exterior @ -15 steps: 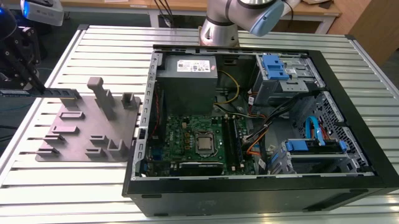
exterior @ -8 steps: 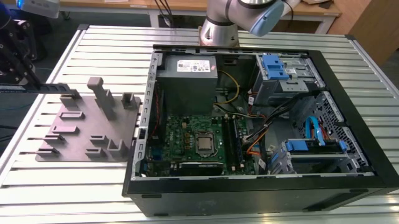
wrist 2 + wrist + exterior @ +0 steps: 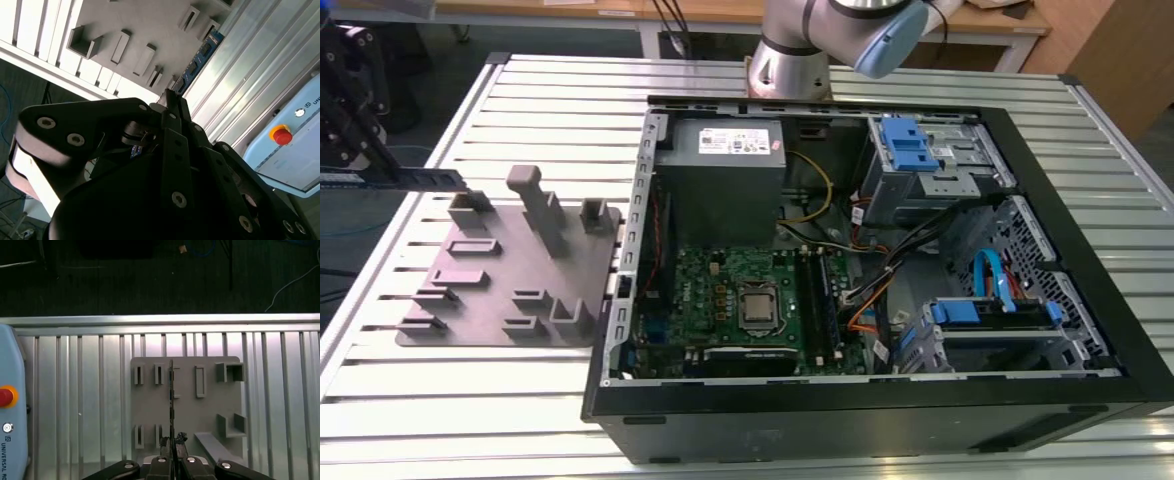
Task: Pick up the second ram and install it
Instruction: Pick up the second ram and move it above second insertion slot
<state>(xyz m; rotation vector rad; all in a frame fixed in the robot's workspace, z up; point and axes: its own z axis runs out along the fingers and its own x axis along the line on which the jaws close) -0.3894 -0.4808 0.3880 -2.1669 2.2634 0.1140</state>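
At the exterior view's far left, the gripper (image 3: 380,172) is seen with its jaws pressed onto the middle of the second ram (image 3: 430,179), which is held level and clear of the slatted aluminium table (image 3: 520,100), over the far left corner of the grey fixture plate (image 3: 507,275). In the first wrist view the stick (image 3: 171,385) is seen edge-on, pinched between the fingertips (image 3: 166,442) above the plate's upright holders (image 3: 186,405). In the second wrist view its blue board (image 3: 200,60) is shown reaching out from the closed fingertips. Just right of the plate, an open black computer case (image 3: 854,410) is laid on its side. Inside, a grey power supply (image 3: 720,170) is set at the back left and a green motherboard (image 3: 700,290) lies in front of it. On the board, a processor socket (image 3: 758,305) is mounted, with long black memory slots (image 3: 817,290) just to its right. Further right, loose cables (image 3: 861,320) are strung across, and two drive cages are fitted, one at the back (image 3: 947,165) with a blue bracket and one at the front (image 3: 987,335) with a blue cable.
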